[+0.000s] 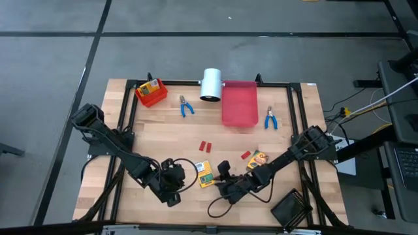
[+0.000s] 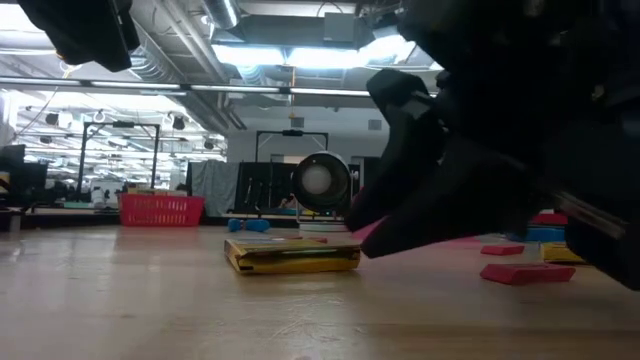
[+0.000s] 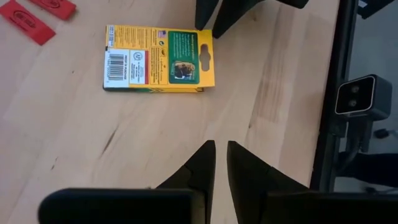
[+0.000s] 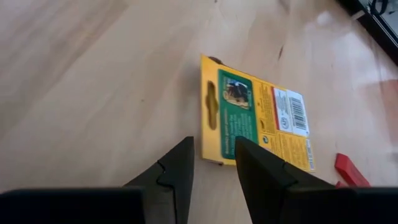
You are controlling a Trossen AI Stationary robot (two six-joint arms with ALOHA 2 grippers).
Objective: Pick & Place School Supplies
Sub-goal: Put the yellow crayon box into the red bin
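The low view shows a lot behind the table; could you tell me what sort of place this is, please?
Probably an open lab or workshop: exposed ceiling ducts, rows of workbenches, and a floor-mounted wooden table.

far-left corner: a bin with a box inside it.
far edge, middle: a cylinder on its side, a tray just beside it toward the right edge.
pliers: one pair between bin and tray, another on the tray's other side.
centre of desk: small blocks, one more nearer the right edge.
near edge: a box flat between the left claw and the right claw.
right of that: a third box beside the right arm.
near-right corner: a mesh holder.
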